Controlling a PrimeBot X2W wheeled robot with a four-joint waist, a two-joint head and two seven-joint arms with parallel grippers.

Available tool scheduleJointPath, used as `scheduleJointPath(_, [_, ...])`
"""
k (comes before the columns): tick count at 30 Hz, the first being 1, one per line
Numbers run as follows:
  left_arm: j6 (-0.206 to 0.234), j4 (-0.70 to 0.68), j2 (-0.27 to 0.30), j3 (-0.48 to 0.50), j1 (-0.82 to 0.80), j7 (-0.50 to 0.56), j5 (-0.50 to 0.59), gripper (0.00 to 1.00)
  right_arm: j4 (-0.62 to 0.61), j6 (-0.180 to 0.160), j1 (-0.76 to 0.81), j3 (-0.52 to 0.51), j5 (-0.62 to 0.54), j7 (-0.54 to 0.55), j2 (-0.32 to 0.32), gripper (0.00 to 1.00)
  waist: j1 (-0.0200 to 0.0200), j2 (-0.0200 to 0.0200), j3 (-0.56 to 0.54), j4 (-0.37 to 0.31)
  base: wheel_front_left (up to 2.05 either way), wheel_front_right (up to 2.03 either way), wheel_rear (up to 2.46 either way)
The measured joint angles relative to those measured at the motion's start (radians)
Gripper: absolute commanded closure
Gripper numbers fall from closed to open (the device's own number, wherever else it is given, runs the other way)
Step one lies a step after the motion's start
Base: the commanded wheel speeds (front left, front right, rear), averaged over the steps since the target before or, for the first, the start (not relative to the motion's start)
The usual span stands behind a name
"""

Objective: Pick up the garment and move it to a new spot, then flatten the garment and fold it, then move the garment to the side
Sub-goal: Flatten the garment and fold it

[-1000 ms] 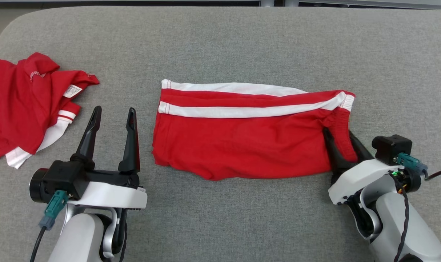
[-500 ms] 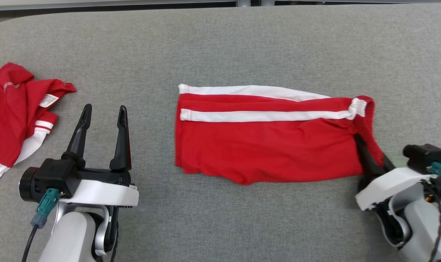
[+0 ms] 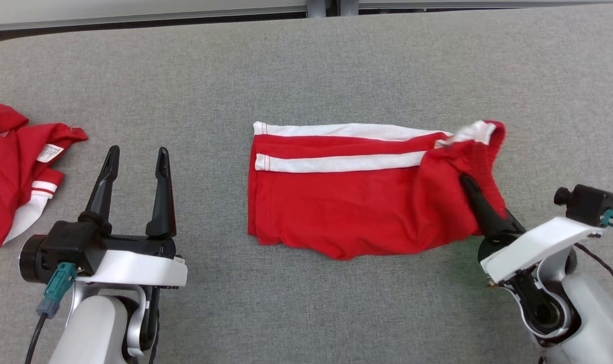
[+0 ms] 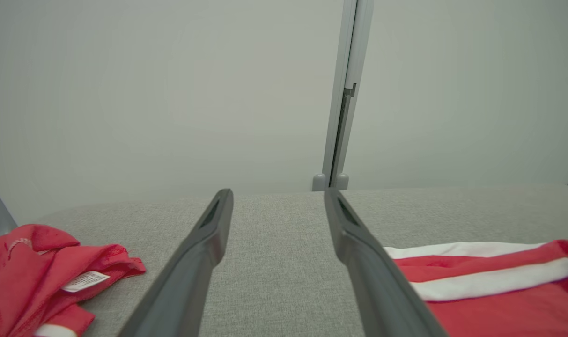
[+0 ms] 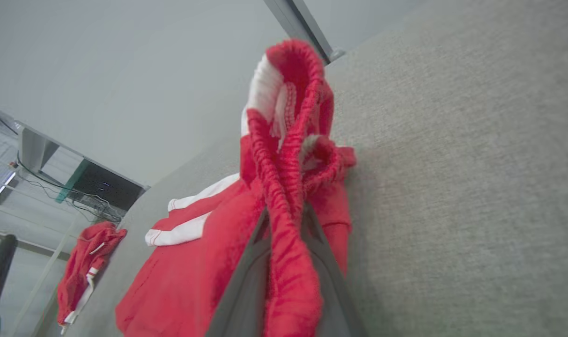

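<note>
R fingers (image 3: 477,196) are clamped on the waistband end of the red shorts (image 3: 346,212), which is bunched & raised off the grey tabletop (image 3: 306,65). Rest of shorts lies flat mid-tabletop, white stripes toward far edge. L fingers (image 3: 160,172) are spread apart w/ nothing between them, betw. shorts & a crumpled second red garment (image 3: 13,162) at left edge.

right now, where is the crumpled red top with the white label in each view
Head view: the crumpled red top lies at the far left edge, left of the left gripper.
Left wrist view: in the lower left corner.
Right wrist view: small, at the lower left.
Shared landmark: the striped shorts, to the right of the top in every picture.
</note>
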Motion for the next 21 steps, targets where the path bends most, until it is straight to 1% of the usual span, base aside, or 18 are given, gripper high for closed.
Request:
scheduleJointPath(4, [0.000, -0.002, -0.004, -0.007, -0.002, 0.000, -0.001, 0.00, -0.130, 0.000, -0.001, 0.030, 0.145, 0.081, -0.012, 1.00, 0.0000, 0.0000, 0.001, 0.006, 0.00, 0.00, 0.00])
scheduleJointPath(8, [-0.002, 0.002, -0.013, -0.021, -0.010, -0.001, -0.003, 0.00, -0.162, 0.000, -0.051, 0.085, 0.200, 0.139, 0.002, 1.00, 0.0000, 0.0000, 0.007, 0.024, 0.00, 0.00, 0.00])
scheduleJointPath(9, [-0.002, 0.002, -0.013, -0.021, -0.010, -0.001, -0.003, 0.00, -0.162, 0.000, -0.051, 0.085, 0.200, 0.139, 0.002, 1.00, 0.0000, 0.0000, 0.007, 0.024, 0.00, 0.00, 0.00])
scheduleJointPath(12, [-0.007, 0.009, -0.021, -0.030, -0.024, -0.002, -0.003, 0.00, -0.133, 0.000, -0.102, 0.147, 0.200, 0.167, 0.039, 1.00, 0.0000, 0.0000, 0.013, 0.046, 0.00, 0.00, 0.00])
scheduleJointPath(14, [-0.009, 0.015, -0.029, -0.037, -0.026, -0.005, -0.005, 0.00, -0.091, 0.000, -0.140, 0.189, 0.191, 0.182, 0.063, 1.00, 0.0000, 0.0000, 0.019, 0.062, 0.00, 0.00, 0.00])
scheduleJointPath(16, [-0.014, 0.021, -0.038, -0.044, -0.033, -0.010, -0.007, 0.00, -0.047, 0.000, -0.175, 0.216, 0.188, 0.181, 0.088, 1.00, 0.0000, 0.0000, 0.026, 0.078, 0.00, 0.00, 0.00])
scheduleJointPath(18, [-0.015, 0.026, -0.045, -0.047, -0.042, -0.011, -0.009, 0.00, 0.007, 0.000, -0.214, 0.254, 0.154, 0.177, 0.102, 1.00, 0.0000, 0.0000, 0.033, 0.094, 0.00, 0.00, 0.00])
scheduleJointPath(21, [-0.019, 0.040, -0.051, -0.050, -0.045, -0.014, -0.012, 0.00, 0.083, 0.000, -0.251, 0.288, 0.137, 0.154, 0.122, 1.00, 0.0000, 0.0000, 0.041, 0.118, 0.00, 0.00, 0.00])
